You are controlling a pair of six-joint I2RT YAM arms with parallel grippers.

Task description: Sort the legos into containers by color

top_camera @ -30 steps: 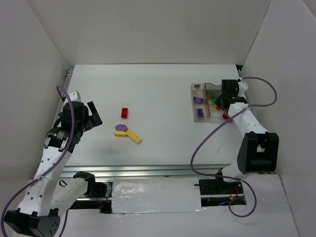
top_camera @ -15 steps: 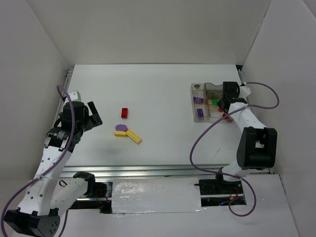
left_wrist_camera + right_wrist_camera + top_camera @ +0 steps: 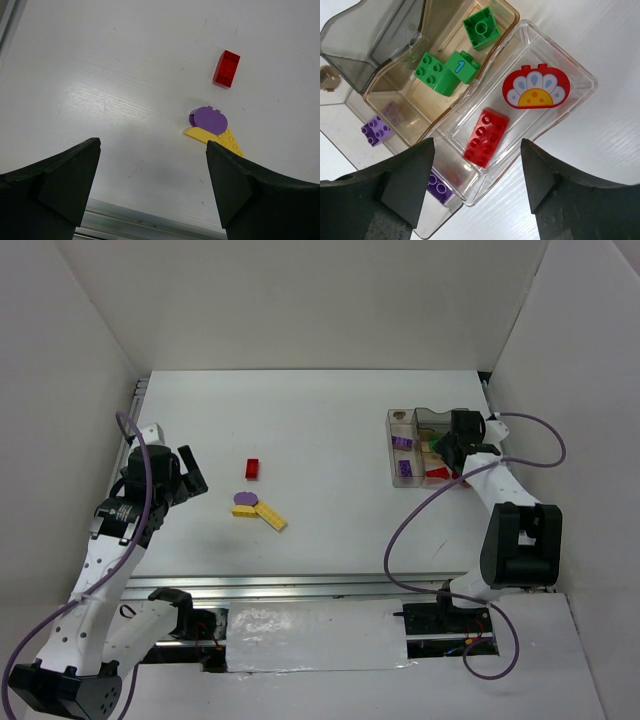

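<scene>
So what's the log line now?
right gripper: open above tray | red brick: in tray | left gripper: open | purple lego: unsorted

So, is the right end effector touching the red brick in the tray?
Apart. The right wrist view shows the red brick lying in the tray, with clear gaps to both fingers of the open right end effector.
</scene>
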